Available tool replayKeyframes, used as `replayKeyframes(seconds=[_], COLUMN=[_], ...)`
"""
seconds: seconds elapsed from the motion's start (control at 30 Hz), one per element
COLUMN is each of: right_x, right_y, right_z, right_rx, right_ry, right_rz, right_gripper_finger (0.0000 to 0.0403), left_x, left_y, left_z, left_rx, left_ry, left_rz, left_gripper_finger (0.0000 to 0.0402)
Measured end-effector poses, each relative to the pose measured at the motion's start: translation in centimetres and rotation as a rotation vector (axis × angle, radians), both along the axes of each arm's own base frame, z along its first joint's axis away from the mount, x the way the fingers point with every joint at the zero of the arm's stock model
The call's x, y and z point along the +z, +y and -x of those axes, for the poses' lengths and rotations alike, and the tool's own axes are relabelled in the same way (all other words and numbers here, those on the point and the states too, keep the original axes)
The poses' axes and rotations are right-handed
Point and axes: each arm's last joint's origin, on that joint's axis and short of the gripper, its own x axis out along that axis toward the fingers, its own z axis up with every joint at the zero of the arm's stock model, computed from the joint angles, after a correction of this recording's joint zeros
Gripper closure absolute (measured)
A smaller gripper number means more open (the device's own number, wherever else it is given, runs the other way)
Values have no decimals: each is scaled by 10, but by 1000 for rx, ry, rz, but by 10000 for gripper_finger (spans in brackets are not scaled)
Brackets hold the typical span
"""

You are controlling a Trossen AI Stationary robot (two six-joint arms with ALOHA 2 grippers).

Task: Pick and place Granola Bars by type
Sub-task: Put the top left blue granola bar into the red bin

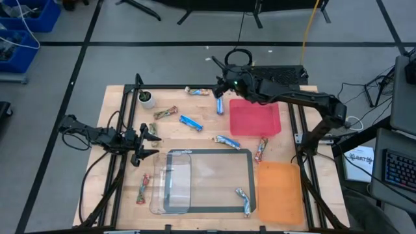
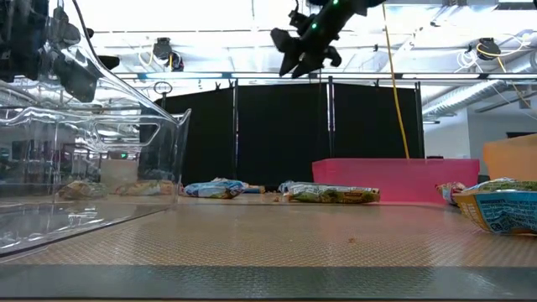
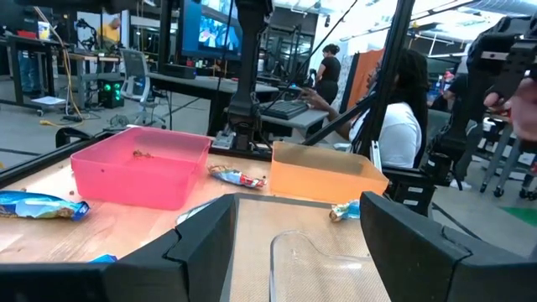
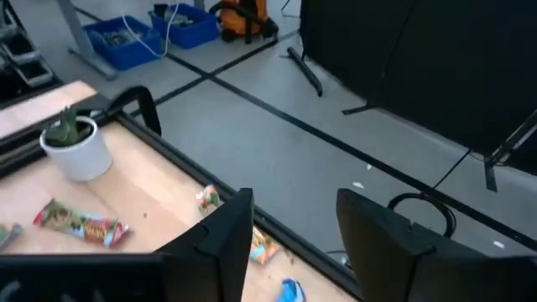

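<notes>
Above the table's far edge, right gripper (image 1: 220,88) hangs fingers apart, empty, over a blue granola bar (image 1: 220,105); left gripper (image 1: 151,144) apart, idle.

Cut off by the low view's edge beside the pink bin (image 2: 394,179): a blue-wrapped granola bar (image 2: 502,206). Half hidden behind one of the right gripper's fingers (image 4: 220,239) near the white plant pot (image 4: 77,148): one bar, wrapper too small to read

Foil-wrapped Granola Bars (image 1: 190,121) lie scattered flat
</notes>
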Motion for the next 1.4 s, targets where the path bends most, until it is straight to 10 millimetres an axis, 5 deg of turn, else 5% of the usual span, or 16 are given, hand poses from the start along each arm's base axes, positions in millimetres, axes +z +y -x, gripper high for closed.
replayKeyframes(seconds=[0.3,0.6,1.03,1.4], right_x=[-22,-14,-6,-42], right_y=[-20,-41,-70,-70], right_z=[-22,-35,-17,-40], right_rx=[-97,-129,-215,-226], right_ry=[-22,41,-45,-16], right_rz=[-35,-143,-341,-396], right_gripper_finger=[197,199,200,200], left_x=[0,0,0,0], left_y=[0,0,0,0], left_z=[0,0,0,0], left_rx=[0,0,0,0], left_ry=[0,0,-1,-1], left_rz=[0,0,0,0], left_gripper_finger=[147,147,147,147])
